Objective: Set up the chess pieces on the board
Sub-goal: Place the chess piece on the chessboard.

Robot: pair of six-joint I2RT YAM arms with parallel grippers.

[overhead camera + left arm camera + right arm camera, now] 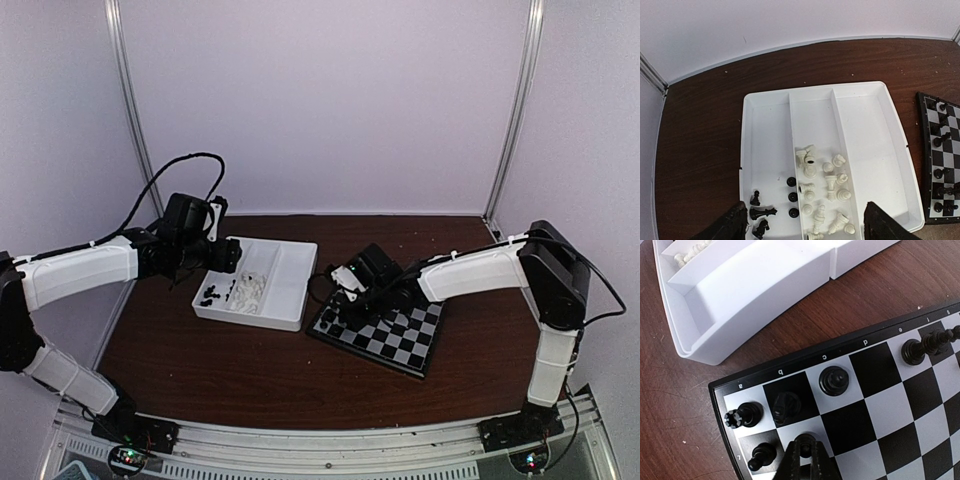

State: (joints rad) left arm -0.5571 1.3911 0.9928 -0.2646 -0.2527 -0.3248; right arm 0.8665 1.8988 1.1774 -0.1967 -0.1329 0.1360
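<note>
Brown table [250,370], white walls. Board [395,335] just right of tray [875,130]. Right gripper [805,452] pinched together, low over b7 beside a7 pawn [761,455]; anything under the tips: can't tell. Left gripper [807,225] spread wide above tray's loose pieces [830,182], black in left bin, white in middle. Looks like black's corner mid-fill: rook [742,415], knight [785,407], bishop [834,380] down, d8 vacant. Next, probably: lift right clear, drop left onto one black piece, narrow pinch. Rim print: a–e, one 7. No brand.
</note>
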